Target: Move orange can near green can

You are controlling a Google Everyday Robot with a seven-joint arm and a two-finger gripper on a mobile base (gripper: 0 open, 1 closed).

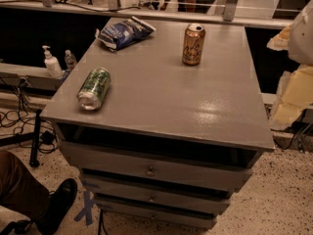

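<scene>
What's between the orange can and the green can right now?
Only bare tabletop, in the camera view; orange can stands upright, green can lies on its side. The hand is at the right edge of the view.

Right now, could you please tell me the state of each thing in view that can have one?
Orange can: upright, at the back right of the table.
Green can: lying on its side at the front left, well apart from the other can.
Chip bag: crumpled, lying at the back left.
Pump bottle: upright, beyond the table's left side.
End effector: open, at the right edge of the view.
</scene>
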